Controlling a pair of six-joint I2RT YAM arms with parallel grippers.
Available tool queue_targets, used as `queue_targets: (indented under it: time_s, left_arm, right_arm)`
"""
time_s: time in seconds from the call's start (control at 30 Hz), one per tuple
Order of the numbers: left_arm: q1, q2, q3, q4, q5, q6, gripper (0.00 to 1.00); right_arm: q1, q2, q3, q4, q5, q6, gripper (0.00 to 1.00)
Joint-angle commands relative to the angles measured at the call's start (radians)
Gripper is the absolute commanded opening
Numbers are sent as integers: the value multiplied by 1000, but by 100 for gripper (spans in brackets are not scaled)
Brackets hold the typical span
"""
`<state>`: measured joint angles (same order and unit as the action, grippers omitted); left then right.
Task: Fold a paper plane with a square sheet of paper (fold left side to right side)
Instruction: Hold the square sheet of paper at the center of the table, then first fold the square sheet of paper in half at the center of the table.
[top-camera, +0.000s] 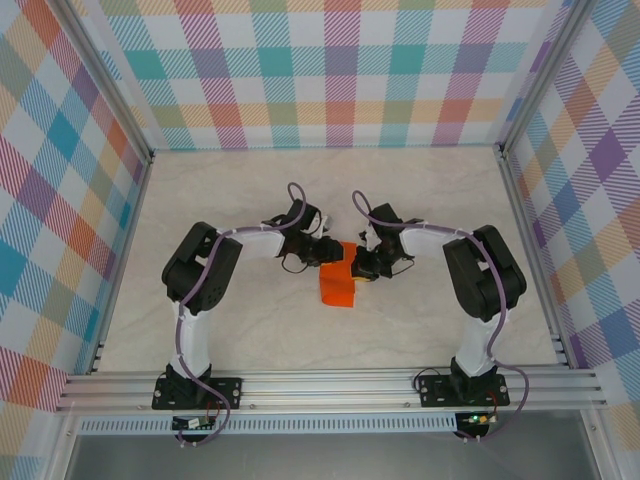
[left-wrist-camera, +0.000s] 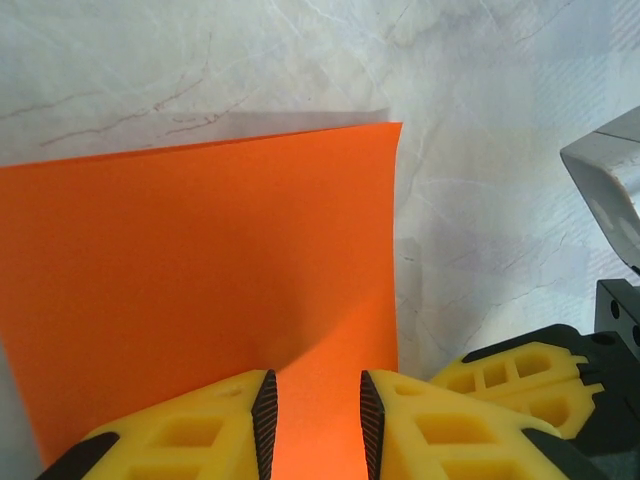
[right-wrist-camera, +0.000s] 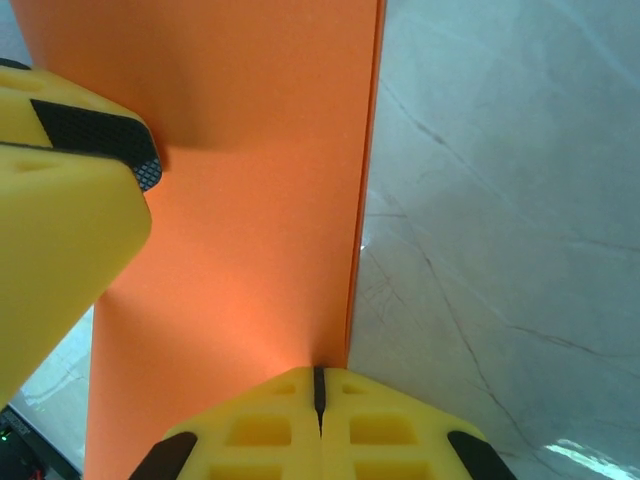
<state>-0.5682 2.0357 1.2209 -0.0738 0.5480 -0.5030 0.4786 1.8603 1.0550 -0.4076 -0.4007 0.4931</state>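
From above, the thin bright orange sheet of paper (top-camera: 338, 288) lies as a rectangle on the pale marbled counter (top-camera: 250, 330), right in the middle between the two arms. The left claw (top-camera: 326, 252) comes in at its top-left corner. The right claw (top-camera: 366, 267) is at its upper right edge, and the two tips are near each other.

Over to the left wrist camera: the paper is bent up off the counter, its far edge straight, with a slim shadow behind it. The left claw is released. Its two yellow fingers (left-wrist-camera: 200, 430) stand apart, black pads facing each other, and orange shows in the gap. Just to the right, off the paper's edge, sits a yellow finger of the right claw.

Now the right wrist camera: the right claw is clenched, fingertips pressed together right where the paper's doubled edge meets them. Whether it pinches the paper I cannot tell. Upper left, a left-claw finger with its black pad sits over the orange surface.
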Motion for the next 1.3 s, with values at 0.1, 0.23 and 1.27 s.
queue_targets:
  time_s: [0.1,0.23,1.27]
  left_arm:
    - [-10,16,-26,-11,-38,4,30]
    - [-16,17,-32,-8,-48,4,30]
    - [-34,-78,-88,64,23,31,34]
  right_arm:
    - [-14,-119,-24,7,29,4,6]
    - [-58,-135,2,67,-32,24,5]
    - [-78,247,222,0,-20,91,0]
